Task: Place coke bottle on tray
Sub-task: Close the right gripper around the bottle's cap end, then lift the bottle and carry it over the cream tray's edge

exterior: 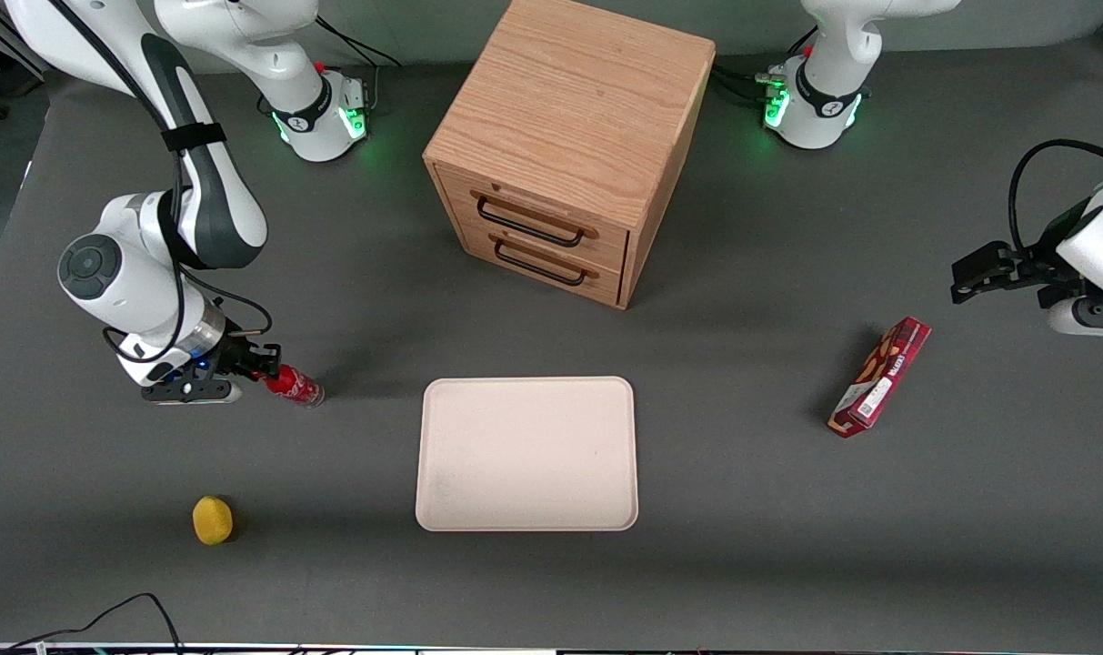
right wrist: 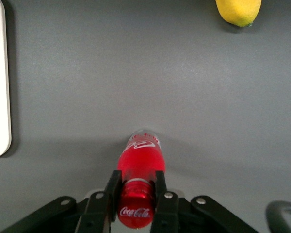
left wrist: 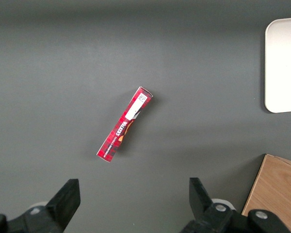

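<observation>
From the front, my gripper (exterior: 258, 366) sits low over the table toward the working arm's end, and its fingers are clamped on the capped neck of the coke bottle (exterior: 294, 387). The bottle tilts out from my fingers, its long axis pointing base-first toward the tray (exterior: 526, 454), which lies flat and bare near the middle of the table, in front of the wooden drawer cabinet (exterior: 565, 146); the coming move, as I judge it, is a lift and a carry sideways along that same line. A lemon (exterior: 212, 519) rests nearer the camera than my gripper. The left wrist camera shows the red snack box (left wrist: 124, 124) lying on the table and one corner of the tray. Through my own wrist camera, both fingers (right wrist: 168, 200) press the neck just below the red cap, white lettering facing up; the body glows translucent red down to a clear base that seems to touch or nearly touch the grey surface.
</observation>
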Controlling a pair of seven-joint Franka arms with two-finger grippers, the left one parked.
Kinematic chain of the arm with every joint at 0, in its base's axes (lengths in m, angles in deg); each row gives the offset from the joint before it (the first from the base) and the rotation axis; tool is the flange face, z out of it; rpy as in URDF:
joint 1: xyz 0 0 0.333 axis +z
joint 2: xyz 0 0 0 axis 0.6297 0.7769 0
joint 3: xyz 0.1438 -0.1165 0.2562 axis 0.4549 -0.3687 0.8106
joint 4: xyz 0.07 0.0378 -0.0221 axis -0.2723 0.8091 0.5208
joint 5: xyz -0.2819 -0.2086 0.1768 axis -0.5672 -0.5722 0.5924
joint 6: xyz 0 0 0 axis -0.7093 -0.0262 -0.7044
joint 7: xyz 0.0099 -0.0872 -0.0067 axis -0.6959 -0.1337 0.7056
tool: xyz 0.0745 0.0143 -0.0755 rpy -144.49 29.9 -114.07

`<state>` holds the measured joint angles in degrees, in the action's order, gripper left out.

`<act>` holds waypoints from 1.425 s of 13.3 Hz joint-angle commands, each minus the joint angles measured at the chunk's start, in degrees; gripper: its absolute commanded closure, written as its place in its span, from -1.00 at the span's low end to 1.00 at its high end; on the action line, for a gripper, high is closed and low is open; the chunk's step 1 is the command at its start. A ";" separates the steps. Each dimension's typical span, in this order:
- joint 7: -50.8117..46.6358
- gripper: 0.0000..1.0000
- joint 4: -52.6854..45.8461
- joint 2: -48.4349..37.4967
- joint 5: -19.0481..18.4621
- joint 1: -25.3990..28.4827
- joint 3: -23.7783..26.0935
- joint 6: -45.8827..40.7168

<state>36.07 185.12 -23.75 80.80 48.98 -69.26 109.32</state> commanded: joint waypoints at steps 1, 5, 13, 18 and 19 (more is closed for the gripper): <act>-0.46 1.00 1.65 -1.98 0.06 0.59 0.65 0.64; -0.46 1.00 -4.82 -7.42 0.06 0.07 0.66 -13.01; -5.97 1.00 -46.12 3.69 -1.69 1.90 0.74 -47.34; -24.87 1.00 -68.98 27.06 -1.78 13.76 0.13 -44.21; -27.07 1.00 -70.15 29.54 -1.61 15.26 0.39 -40.79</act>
<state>13.92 126.95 -3.44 79.80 61.54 -68.31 67.58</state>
